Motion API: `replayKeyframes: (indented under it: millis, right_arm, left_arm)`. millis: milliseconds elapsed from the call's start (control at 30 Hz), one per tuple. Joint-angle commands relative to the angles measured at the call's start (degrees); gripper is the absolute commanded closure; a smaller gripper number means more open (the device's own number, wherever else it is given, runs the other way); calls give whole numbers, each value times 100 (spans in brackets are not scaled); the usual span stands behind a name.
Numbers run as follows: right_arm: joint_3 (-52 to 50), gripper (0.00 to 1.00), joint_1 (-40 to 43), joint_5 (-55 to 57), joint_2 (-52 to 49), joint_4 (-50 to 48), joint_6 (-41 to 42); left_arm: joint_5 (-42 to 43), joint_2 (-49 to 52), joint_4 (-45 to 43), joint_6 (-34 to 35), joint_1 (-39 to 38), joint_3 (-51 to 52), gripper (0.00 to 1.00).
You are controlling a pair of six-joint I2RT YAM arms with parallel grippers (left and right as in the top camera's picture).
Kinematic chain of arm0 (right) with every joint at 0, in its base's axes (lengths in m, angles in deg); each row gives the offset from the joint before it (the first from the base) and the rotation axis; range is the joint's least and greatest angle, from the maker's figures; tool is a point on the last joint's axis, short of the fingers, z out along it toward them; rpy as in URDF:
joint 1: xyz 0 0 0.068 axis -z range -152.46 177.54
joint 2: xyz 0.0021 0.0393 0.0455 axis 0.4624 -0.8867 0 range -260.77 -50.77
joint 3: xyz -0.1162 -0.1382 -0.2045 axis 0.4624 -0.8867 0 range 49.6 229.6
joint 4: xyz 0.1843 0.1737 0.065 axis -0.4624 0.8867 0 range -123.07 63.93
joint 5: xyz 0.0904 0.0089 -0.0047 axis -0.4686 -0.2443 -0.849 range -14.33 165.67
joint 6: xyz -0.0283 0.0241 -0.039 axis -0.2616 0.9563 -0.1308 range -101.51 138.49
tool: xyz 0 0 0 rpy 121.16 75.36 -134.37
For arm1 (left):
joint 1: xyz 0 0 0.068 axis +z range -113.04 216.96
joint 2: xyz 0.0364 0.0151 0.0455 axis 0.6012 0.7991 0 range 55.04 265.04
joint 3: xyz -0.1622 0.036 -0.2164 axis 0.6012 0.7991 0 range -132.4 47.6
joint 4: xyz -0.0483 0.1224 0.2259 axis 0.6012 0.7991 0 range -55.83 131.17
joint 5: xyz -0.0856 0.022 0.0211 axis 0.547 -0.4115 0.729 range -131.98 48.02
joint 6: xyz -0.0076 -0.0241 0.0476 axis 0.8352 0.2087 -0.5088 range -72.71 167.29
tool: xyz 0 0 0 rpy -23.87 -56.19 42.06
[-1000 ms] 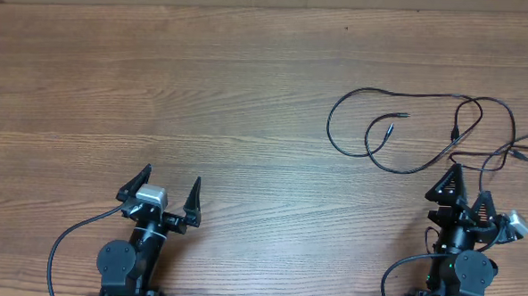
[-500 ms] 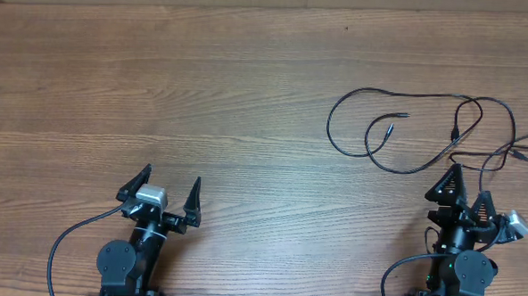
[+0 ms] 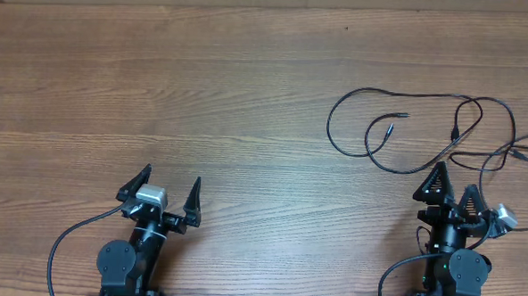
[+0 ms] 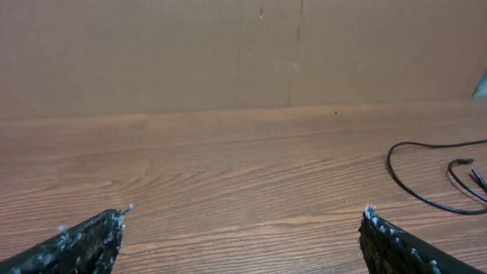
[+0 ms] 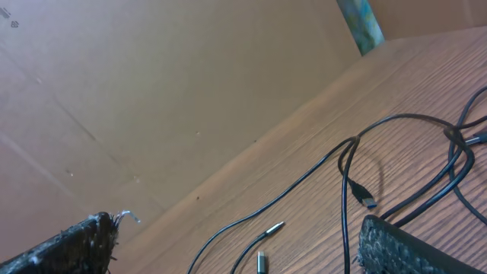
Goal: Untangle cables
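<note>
**Cables (image 3: pixel 455 131) sprawl loose on the table's right side**

Left gripper (image 3: pixel 172 176) hangs over the wooden table (image 3: pixel 204 92) near its front edge, jaws spread wide, holding nothing. Well to its right, the thin black cables lie in crossing loops. Right gripper (image 3: pixel 456 178), just beside their nearest strands, is likewise spread and empty.

Tangled black cables (image 3: pixel 400 92) just beyond the right gripper (image 3: pixel 455 179)
</note>
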Motion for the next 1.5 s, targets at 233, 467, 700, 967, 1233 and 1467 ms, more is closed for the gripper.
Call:
replayKeyframes:
  millis: [233,467,700,967,1233,1467]
  right_arm:
    - [-59,0,-175,-22,55,-9,-52]
    - [-61,0,-208,-1484,55,72,-2597]
    - [-61,0,-219,-1644,55,55,-3810]
    - [-61,0,-219,-1569,55,66,-3952]
    - [-61,0,-205,-1554,55,55,-3910]
    - [-61,0,-205,-1554,55,52,-3910]
  left_arm:
    - [-20,-66,-17,-127,-50,35,0]
    - [-17,-66,-15,-127,-50,37,1]
    - [-20,-66,-15,-127,-50,37,1]
    - [-20,-66,-17,-127,-50,37,0]
    - [-20,-66,-17,-127,-50,37,1]
    - [-20,-66,-17,-127,-50,35,0]
